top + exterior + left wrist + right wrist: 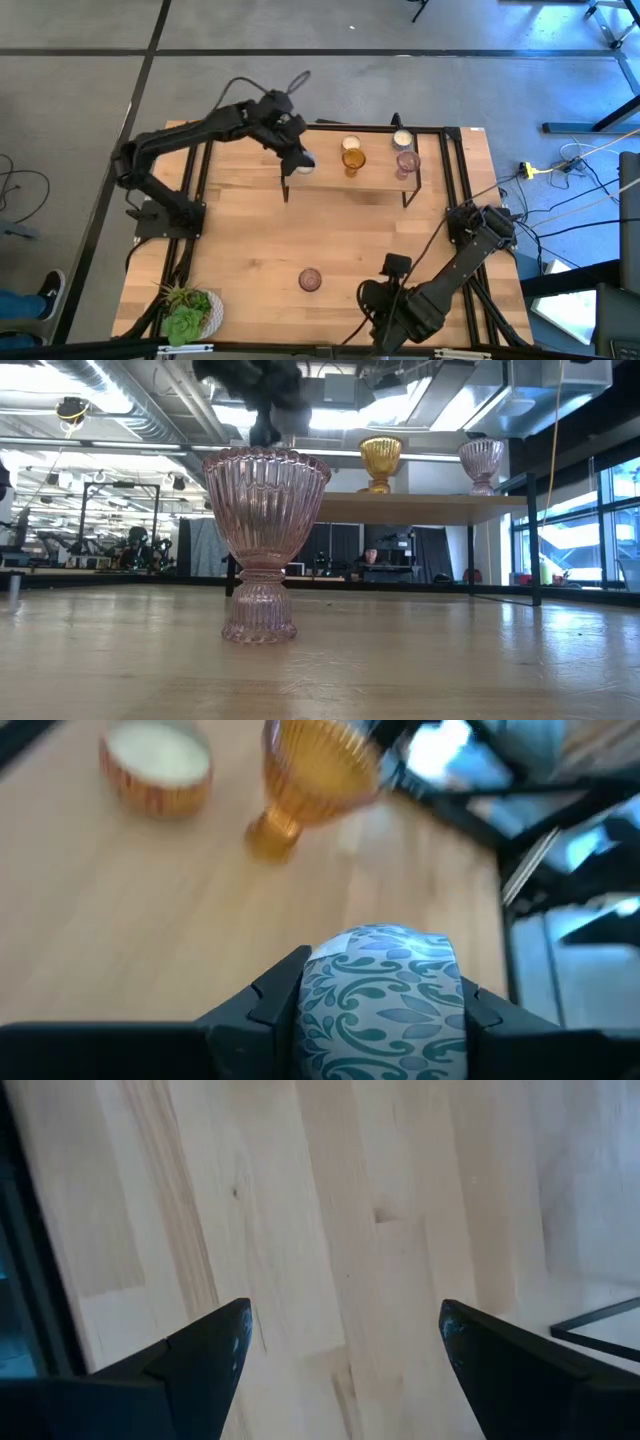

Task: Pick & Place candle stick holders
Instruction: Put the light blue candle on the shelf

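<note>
Left pincer (380, 1020) clamped on a blue-patterned holder (378, 998) over the shelf (375, 180). Release too near the amber holder (305, 780): likely knock. Right pincer (340, 1350) parked apart, low on worktop (260, 240).

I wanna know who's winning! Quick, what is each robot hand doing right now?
Left gripper: closed on a blue-patterned holder over the shelf.
Right gripper: open, holding nothing.

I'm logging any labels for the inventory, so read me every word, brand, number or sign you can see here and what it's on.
No readable text in any view.
The holder clamped in the left tool bears a blue-green scroll pattern, which is ornament, not lettering.
The pink glass holder, the amber holder and the banded cup carry no labels.
Items in the room behind the table are too small to read.
</note>
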Tool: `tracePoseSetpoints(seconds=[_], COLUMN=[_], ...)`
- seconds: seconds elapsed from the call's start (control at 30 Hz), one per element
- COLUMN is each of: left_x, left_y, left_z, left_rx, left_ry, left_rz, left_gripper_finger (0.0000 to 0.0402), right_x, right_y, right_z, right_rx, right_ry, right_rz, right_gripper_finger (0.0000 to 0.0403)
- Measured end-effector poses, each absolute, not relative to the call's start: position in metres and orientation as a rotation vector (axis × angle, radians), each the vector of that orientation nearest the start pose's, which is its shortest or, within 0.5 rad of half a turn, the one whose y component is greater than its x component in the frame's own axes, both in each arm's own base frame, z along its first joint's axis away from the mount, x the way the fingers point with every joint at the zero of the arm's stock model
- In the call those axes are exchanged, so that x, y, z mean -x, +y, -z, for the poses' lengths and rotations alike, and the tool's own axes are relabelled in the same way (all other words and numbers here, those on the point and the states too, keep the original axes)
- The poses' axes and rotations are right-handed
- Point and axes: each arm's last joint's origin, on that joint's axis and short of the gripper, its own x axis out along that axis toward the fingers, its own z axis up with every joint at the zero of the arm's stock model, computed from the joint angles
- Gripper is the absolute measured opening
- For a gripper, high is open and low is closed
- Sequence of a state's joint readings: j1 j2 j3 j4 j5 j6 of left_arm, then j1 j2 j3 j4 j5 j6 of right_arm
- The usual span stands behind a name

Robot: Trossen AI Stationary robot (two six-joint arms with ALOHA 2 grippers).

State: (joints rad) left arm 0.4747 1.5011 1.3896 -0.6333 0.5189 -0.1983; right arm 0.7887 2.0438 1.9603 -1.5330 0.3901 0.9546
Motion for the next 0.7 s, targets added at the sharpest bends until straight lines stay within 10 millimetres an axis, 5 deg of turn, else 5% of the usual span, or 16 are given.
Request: tracePoseSetpoints(seconds=[0.33, 0.7], left_x=[-0.332, -0.34], left_y=[0.153, 0.161], left_z=[-0.261, -0.268], left_rx=[0.569, 0.49], left_ry=[0.89, 0.898], left_rz=[0.057, 0.027], left_gripper_finger=[0.0138, 0.0138], right_x=[-0.28, -0.281], right_y=[0.266, 0.267], right_z=[-0.279, -0.28], right_rx=[0.098, 0.102], right_ry=[1.278, 1.253], right_rz=[0.334, 0.336], right_gripper_finger=[0.0328, 0.0328])
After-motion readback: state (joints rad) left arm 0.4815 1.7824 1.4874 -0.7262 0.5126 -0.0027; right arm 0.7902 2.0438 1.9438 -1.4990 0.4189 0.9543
